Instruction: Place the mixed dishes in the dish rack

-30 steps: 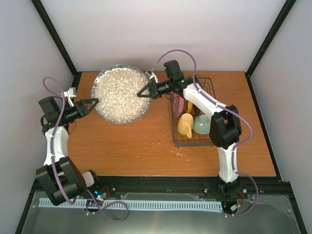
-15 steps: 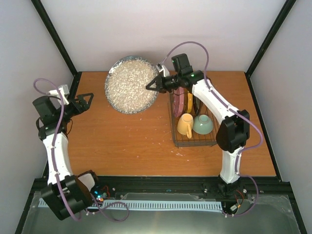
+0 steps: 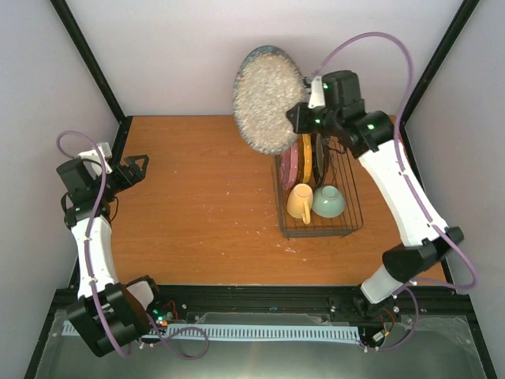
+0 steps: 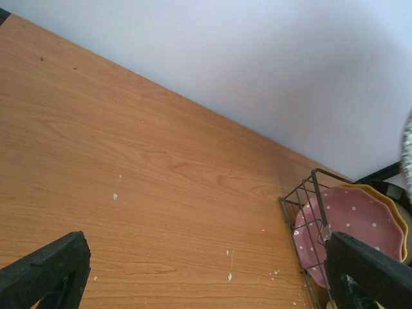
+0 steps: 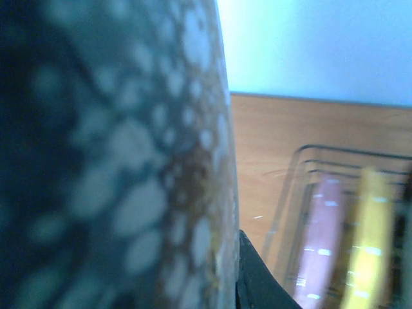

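Holding the big speckled plate (image 3: pixel 264 99) by its rim, nearly upright, the right gripper (image 3: pixel 298 118) hangs over the far left corner of the dish rack (image 3: pixel 316 234). Next, I think, the plate must go down into a slot to the right of the plates already there. The left gripper (image 3: pixel 140 166), wide open and empty, is well left of the rack.

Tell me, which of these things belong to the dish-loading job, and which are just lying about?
Job: speckled plate, held by the right pincer; dish rack; pink plate, yellow plate, yellow mug and green bowl already racked.
Lying about: white crumbs on the table; left pincer, open and idle.
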Robot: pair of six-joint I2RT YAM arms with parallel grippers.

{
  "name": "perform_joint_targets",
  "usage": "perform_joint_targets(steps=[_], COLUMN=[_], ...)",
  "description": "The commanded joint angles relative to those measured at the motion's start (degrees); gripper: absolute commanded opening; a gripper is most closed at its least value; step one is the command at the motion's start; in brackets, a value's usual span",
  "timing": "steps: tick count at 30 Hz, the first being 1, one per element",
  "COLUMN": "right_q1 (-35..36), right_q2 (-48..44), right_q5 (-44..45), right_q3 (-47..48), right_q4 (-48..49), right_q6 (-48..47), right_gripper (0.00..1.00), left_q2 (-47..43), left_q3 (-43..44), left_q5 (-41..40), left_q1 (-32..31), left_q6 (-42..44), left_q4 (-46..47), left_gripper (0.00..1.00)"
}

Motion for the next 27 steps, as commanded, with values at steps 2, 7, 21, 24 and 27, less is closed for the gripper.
perform_joint_targets(steps=[2, 7, 21, 24, 27], right_q1=[-0.7, -0.8, -0.8, -0.9, -1.1], right_q2=[-10.8, -14.6, -19.1, -19.8, -19.7], right_q5=[23.4, 39.4, 57.8, 57.8, 57.8], right_q3=[0.8, 1.5, -6.1, -9.1, -12.6], right_q4=[8.5, 4.7, 1.1, 1.6, 1.7], right_q6=[-4.5, -6.1, -6.0, -6.6, -7.5], right_gripper=[0.03, 0.03, 0.03, 0.03, 0.03], left_q2=[0.6, 1.3, 2.0, 2.1, 2.1], left_q3=[-0.4, -1.1, -2.2, -2.5, -2.8], left_q5=[-0.4, 0.3, 0.3, 0.5, 0.6], left_q1=[-0.1, -0.1, -0.1, -0.1, -0.1], left_q6=[1.4, 1.0, 1.0, 1.0, 1.2], left_q4=[0.7, 1.8, 2.7, 3.0, 3.0], left_gripper=[1.00, 1.00, 1.00, 1.00, 1.00])
